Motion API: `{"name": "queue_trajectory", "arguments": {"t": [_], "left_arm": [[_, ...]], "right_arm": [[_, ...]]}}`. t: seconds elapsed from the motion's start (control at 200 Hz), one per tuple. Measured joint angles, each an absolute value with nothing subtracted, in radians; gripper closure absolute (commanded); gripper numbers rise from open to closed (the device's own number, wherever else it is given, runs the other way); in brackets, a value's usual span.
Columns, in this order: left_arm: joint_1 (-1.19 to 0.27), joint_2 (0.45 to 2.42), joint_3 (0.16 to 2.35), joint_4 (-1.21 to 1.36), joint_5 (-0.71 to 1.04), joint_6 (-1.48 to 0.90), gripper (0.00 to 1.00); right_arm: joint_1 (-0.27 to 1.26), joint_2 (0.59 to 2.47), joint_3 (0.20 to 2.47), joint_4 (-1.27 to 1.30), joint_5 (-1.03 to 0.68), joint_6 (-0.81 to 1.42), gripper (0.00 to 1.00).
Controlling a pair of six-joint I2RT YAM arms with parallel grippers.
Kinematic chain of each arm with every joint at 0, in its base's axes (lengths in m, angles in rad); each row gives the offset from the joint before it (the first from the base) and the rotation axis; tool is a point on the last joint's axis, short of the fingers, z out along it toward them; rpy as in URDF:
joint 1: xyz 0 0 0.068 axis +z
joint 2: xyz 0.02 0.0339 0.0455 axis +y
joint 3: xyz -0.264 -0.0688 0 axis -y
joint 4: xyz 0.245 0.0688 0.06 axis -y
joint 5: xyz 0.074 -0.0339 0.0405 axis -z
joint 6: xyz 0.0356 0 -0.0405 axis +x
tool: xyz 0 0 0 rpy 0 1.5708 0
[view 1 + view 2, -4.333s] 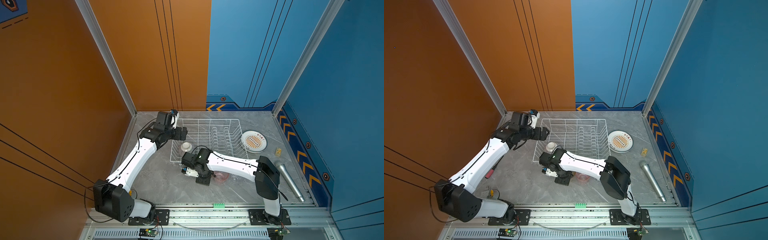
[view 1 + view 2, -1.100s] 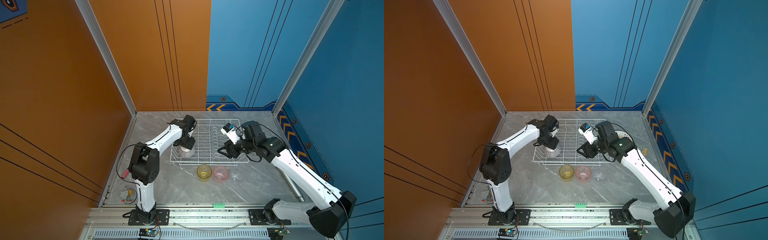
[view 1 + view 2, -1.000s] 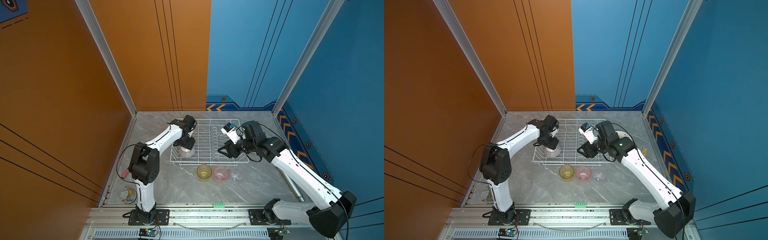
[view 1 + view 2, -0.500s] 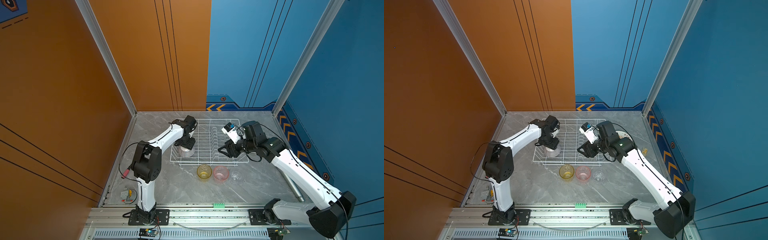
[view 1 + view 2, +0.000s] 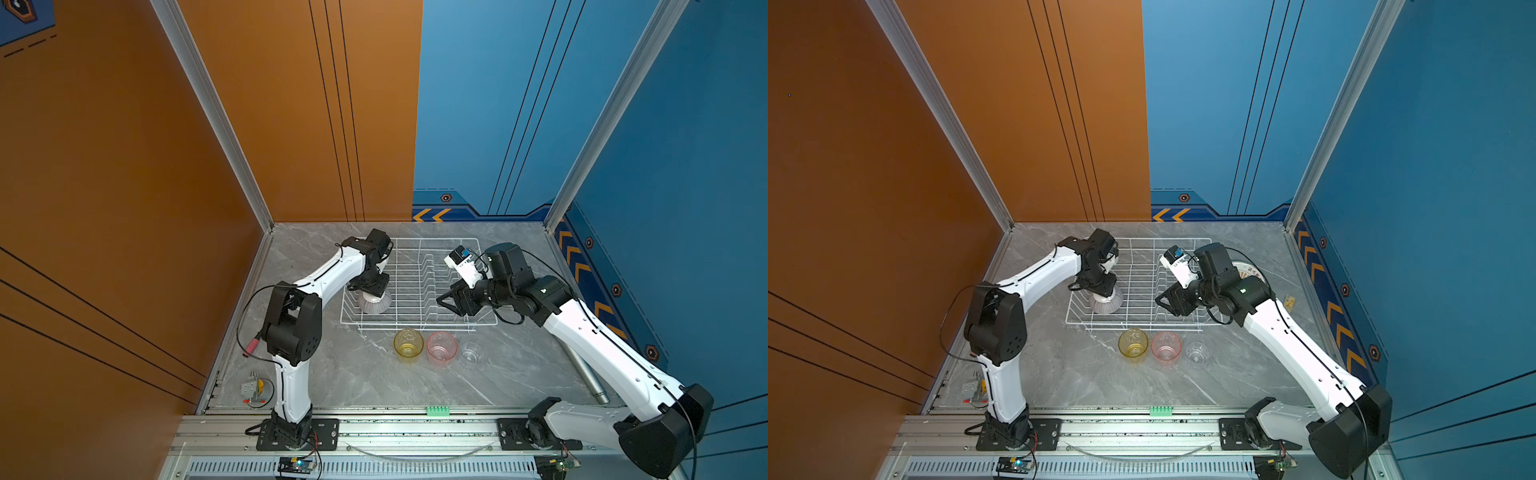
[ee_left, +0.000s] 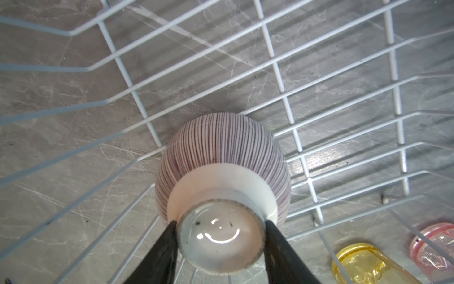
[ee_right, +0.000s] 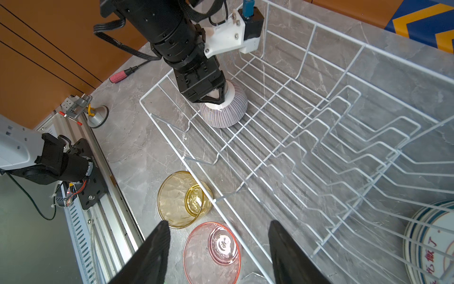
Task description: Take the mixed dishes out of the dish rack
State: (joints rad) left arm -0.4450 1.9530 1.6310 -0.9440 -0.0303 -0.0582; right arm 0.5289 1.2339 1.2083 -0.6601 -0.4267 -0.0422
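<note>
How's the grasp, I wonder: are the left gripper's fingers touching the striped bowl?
Touching: left wrist view shows both fingers against the striped bowl's foot, no gap.

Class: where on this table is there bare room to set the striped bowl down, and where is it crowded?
Bare: the table between the left arm and yellow tumbler; table from tumblers to near rail. Crowded: the dish rack's front, where pink tumbler and clear tumbler join the yellow; plates at its right.

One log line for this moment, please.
left gripper: shut on foot of inverted striped bowl, resting in dish rack | right gripper: open, empty | yellow tumbler, pink tumbler, clear tumbler: on table
</note>
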Motion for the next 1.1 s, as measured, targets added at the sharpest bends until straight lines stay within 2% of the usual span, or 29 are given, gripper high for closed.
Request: {"name": "queue_trajectory", "arguments": {"t": [0.521,1.101], "left_arm": [[-0.445,1.952,1.631,-0.944,-0.014,-0.048,0.53],[-0.429,1.924,1.631,-0.941,0.098,-0.044,0.54]], "right_arm": [[0.497,1.234,1.139,-0.543,-0.479,0.049,0.38],[0.48,1.37,1.092,-0.36,-0.674,0.183,0.38]]}}
